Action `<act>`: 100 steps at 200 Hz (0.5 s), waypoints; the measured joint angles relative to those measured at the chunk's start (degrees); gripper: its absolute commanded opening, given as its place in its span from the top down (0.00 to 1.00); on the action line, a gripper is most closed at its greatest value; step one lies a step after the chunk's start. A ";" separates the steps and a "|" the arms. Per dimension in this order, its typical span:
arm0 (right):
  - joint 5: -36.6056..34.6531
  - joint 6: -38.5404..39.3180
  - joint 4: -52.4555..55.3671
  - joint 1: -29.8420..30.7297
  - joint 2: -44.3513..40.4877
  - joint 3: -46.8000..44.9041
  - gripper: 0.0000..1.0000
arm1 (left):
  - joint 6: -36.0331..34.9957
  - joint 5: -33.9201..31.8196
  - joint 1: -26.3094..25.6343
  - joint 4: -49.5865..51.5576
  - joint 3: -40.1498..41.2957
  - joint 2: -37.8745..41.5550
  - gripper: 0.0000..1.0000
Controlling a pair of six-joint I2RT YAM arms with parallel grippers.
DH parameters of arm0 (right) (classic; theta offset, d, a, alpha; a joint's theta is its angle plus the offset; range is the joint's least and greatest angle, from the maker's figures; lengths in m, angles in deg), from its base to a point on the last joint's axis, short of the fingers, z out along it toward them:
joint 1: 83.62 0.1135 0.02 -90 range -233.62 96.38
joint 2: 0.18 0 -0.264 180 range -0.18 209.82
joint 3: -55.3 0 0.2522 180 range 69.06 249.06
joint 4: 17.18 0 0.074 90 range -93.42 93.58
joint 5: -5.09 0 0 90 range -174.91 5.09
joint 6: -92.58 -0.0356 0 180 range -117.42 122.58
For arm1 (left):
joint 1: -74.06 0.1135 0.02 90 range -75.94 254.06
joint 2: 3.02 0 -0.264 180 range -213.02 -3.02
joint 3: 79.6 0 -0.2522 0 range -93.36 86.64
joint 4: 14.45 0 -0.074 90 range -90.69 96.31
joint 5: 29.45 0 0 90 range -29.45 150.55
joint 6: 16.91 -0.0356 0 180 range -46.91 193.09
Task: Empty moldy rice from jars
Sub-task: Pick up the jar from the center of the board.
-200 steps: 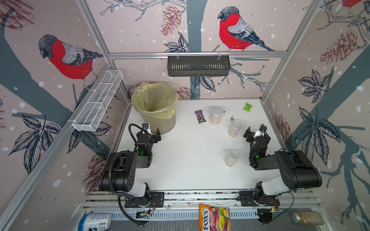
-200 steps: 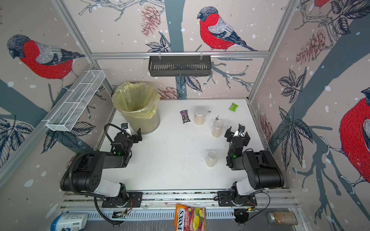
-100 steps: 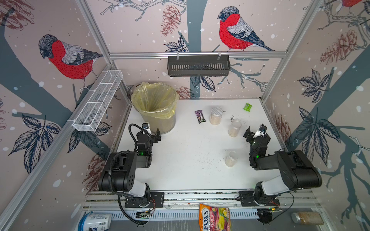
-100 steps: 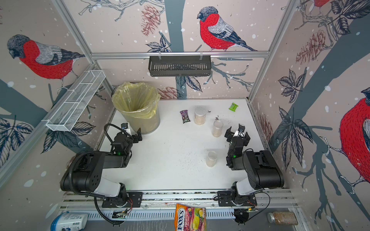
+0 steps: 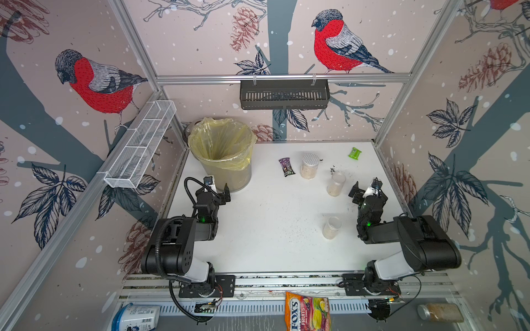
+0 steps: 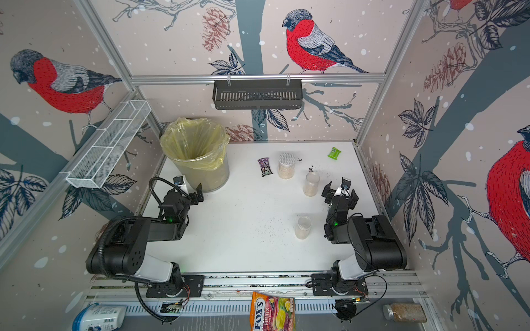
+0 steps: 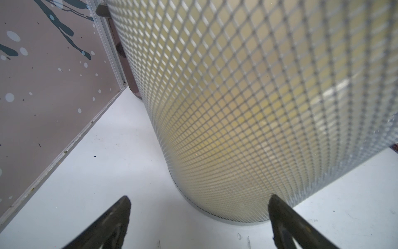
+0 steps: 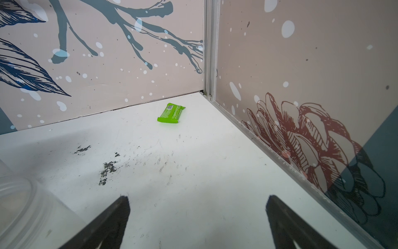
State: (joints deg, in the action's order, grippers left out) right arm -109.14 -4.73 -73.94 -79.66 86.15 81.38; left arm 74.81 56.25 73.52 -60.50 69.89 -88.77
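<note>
Three clear jars stand on the right half of the white table [image 5: 266, 206]: a wide jar with a dotted silver lid [image 5: 309, 164] [image 6: 286, 165], a slim jar [image 5: 335, 184] [image 6: 311, 184] in front of it, and a nearer slim jar [image 5: 331, 227] [image 6: 303, 227]. Pale moldy rice [image 5: 308, 174] fills their lower parts. My left gripper [image 5: 219, 191] [image 7: 199, 200] is open and empty, facing the mesh wall of the lined bin [image 5: 229, 177] [image 7: 258, 107]. Open and empty too, my right gripper [image 5: 367, 187] [image 8: 197, 200] sits right of the slim jar, whose blurred edge [image 8: 19, 204] shows beside it.
A purple wrapper [image 5: 286, 167] lies left of the wide jar and a green wrapper [image 5: 355, 153] [image 8: 171, 113] near the back right corner. Dark crumbs [image 8: 107, 168] and loose grains [image 5: 298, 229] dot the table. A candy bag [image 5: 308, 311], brown-filled jar [image 5: 440, 312] and white tub [image 5: 136, 316] lie beyond the front rail.
</note>
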 measured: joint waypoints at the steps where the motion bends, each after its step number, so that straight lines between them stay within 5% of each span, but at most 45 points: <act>1: 0.00 0.00 0.00 0.00 0.00 0.00 0.00 | 0.00 0.00 0.00 0.00 0.00 0.00 0.02; 75: -0.46 -0.02 -0.33 0.15 -1.40 -0.85 0.00 | -0.13 0.31 0.00 0.17 -0.11 0.24 0.02; 100: -0.68 0.07 -0.70 0.87 -2.80 -2.62 0.00 | -1.73 1.70 -0.39 8.00 -4.39 2.10 0.02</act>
State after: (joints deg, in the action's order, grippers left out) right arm -109.81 -4.67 -74.64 -78.78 83.35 78.75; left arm 73.08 57.96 73.13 -52.50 65.49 -86.68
